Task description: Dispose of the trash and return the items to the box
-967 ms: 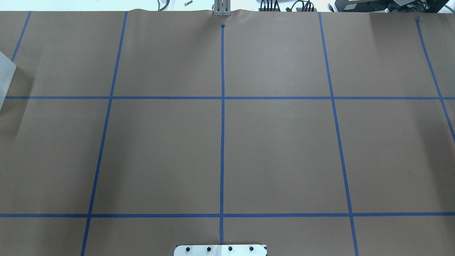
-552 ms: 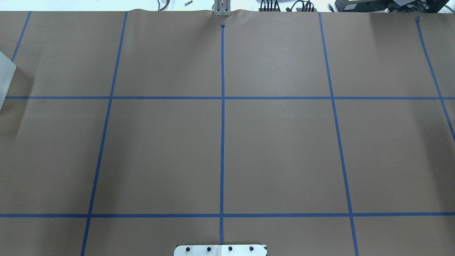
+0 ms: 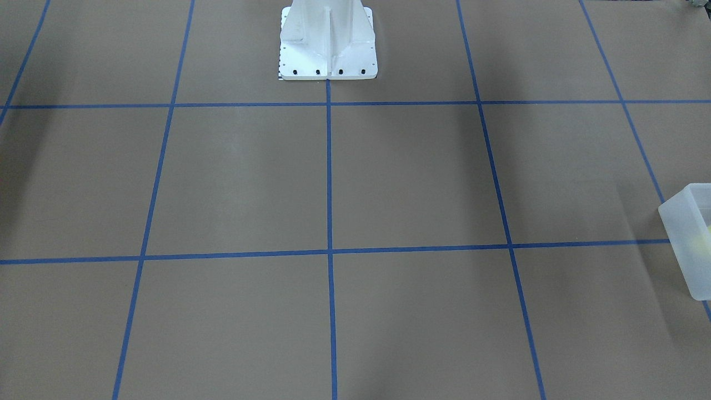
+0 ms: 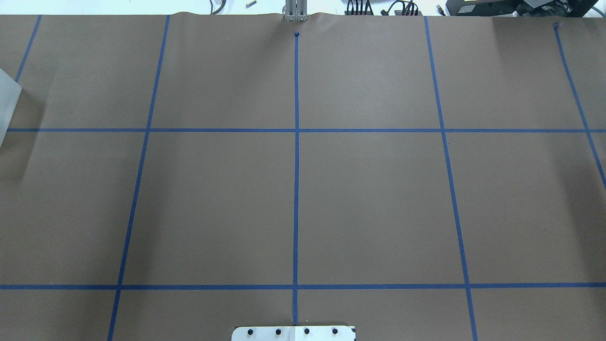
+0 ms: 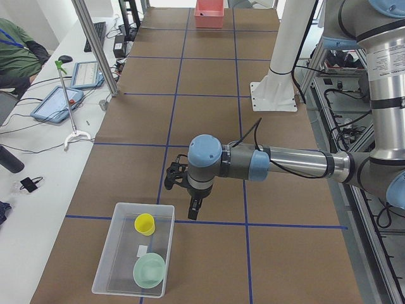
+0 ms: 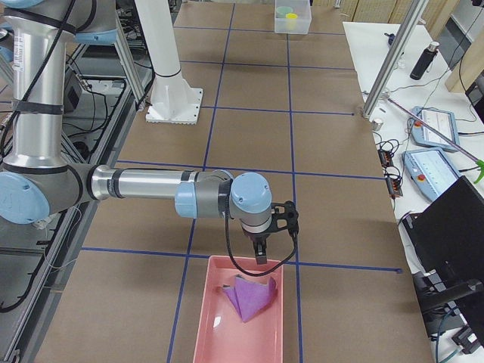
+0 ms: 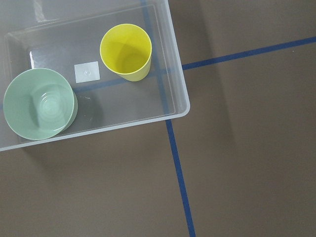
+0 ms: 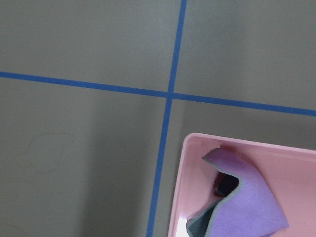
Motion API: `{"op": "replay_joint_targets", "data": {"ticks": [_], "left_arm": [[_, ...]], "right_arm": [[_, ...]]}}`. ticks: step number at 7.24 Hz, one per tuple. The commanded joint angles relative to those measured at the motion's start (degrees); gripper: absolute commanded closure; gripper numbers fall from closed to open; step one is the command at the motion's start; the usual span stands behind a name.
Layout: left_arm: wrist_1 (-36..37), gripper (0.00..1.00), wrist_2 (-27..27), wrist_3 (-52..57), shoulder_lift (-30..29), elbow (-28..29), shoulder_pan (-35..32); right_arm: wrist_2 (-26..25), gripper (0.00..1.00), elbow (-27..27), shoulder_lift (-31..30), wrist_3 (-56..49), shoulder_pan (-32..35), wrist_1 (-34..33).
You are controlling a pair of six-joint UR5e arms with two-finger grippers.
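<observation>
The yellow cup [image 7: 126, 52] stands upright inside the frosted box [image 7: 183, 101], beside a pale green bowl [image 7: 39, 103]. In the exterior left view the cup [image 5: 145, 223] and the bowl [image 5: 150, 269] sit in the box [image 5: 105, 252], and my left gripper [image 5: 193, 209] hangs just past the box's far corner. It is open. My right gripper [image 6: 259, 254] hovers over the far end of a pink tray [image 6: 227, 336] that holds a purple cloth [image 6: 249, 296]. It is open. Neither wrist view shows fingers.
The box's corner shows at the overhead view's left edge [image 4: 8, 102] and the front-facing view's right edge [image 3: 686, 244]. The white robot pedestal [image 3: 328, 39] stands mid-table. A side bench with tablets [image 5: 60, 104] and a seated person [image 5: 16, 47] runs along the far side.
</observation>
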Motion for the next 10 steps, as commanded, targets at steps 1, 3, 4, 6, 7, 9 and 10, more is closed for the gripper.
{"op": "replay_joint_targets", "data": {"ticks": [1,3,4,6,7,9,10], "left_arm": [[-0.3,0.01,0.1,0.0,0.4,1.9,0.0],[0.8,0.01,0.0,-0.2,0.7,2.4,-0.1],[4.5,0.01,-0.9,-0.5,1.1,0.9,-0.1],[6.8,0.01,0.0,-0.2,1.3,-1.6,-1.0],[6.8,0.01,0.0,-0.1,1.2,-1.8,-1.1],[6.8,0.01,-0.1,-0.2,1.1,-1.8,-1.1],[6.6,0.01,0.0,-0.1,1.2,-1.7,-1.1]], "right_arm": [[-8.4,0.00,0.0,-2.3,-0.9,0.0,0.2],[-8.0,0.00,0.0,-2.5,-1.2,0.0,1.9],[-6.9,0.00,0.0,-2.1,-0.8,-0.3,1.4],[-5.5,0.00,0.0,-0.8,-0.4,-3.8,-0.3],[-5.5,0.00,1.2,1.6,0.2,-4.4,-5.1],[-5.5,0.00,3.3,2.0,0.5,-4.7,-7.8],[-5.5,0.00,3.5,1.5,0.1,-4.7,-7.6]]}}
